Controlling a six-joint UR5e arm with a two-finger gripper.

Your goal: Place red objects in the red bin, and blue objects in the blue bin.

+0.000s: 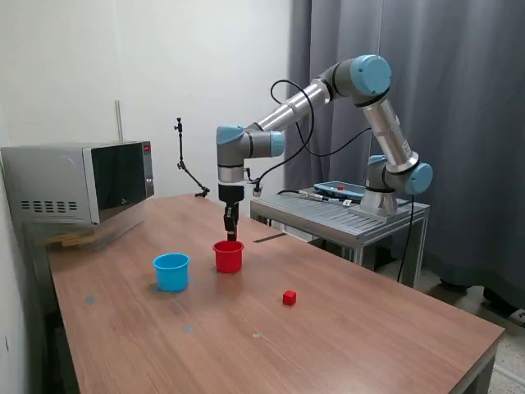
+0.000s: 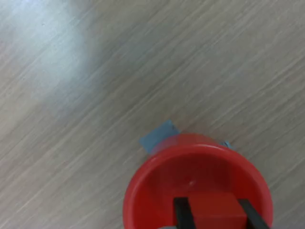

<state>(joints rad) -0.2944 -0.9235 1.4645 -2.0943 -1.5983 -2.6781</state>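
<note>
Risk: a release off-centre could bounce the red cube [image 2: 214, 211] off the red cup [image 1: 228, 256] rim onto the table [image 1: 344, 336]. Gripper [image 2: 214, 214] hangs directly above the red cup, fingers clamped on the red cube, spread only to its width. A second red cube [image 1: 289, 298] lies apart from the red cup; the blue cup [image 1: 171, 272] stands just beside it.

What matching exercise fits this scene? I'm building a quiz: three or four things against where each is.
Things:
1. red cup
2. light blue cup
3. loose red cube
4. held red cube

Places:
A. between the gripper fingers
B. on the bare table, at the exterior view's right of both cups
C. directly under the gripper
D. at the exterior view's left of the red cup

Pairs: 1-C, 2-D, 3-B, 4-A
</note>
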